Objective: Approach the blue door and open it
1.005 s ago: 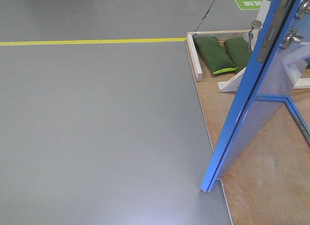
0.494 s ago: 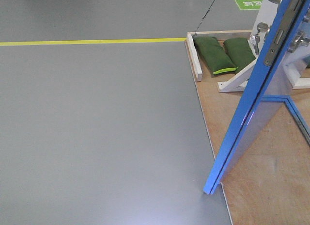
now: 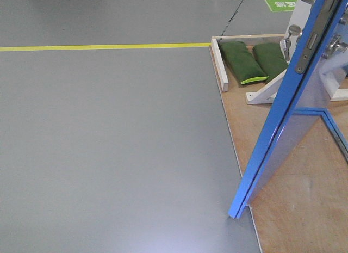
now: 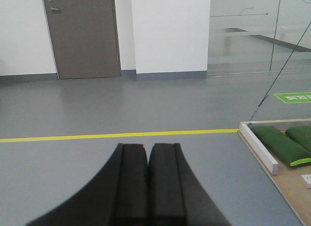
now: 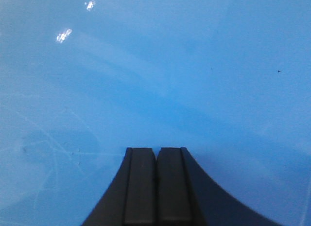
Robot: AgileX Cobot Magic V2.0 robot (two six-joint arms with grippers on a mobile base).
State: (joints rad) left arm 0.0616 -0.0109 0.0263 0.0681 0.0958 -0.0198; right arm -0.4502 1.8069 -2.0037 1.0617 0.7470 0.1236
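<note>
The blue door point(image 3: 283, 128) stands ajar on the right of the front view, its leading edge toward me and its bottom corner at the edge of the wooden platform point(image 3: 293, 209). A dark latch plate point(image 3: 309, 46) and a silver handle point(image 3: 336, 45) show near the top. In the right wrist view, glossy blue door point(image 5: 155, 65) fills the frame just beyond my right gripper point(image 5: 156, 150), which is shut with nothing in it. My left gripper point(image 4: 147, 147) is shut too and empty, facing the grey floor. Neither gripper shows in the front view.
Two green sandbags point(image 3: 242, 60) lie on the platform behind a white wooden rail point(image 3: 218, 62) and a white diagonal brace point(image 3: 266, 90). A yellow floor line point(image 3: 103, 47) crosses the grey floor. A grey door point(image 4: 81, 34) and a white wall stand far ahead.
The blue door has swung slightly to the right in the front view, its handle and latch plate shifting rightward; most of that came early, with little change in the last half second.
</note>
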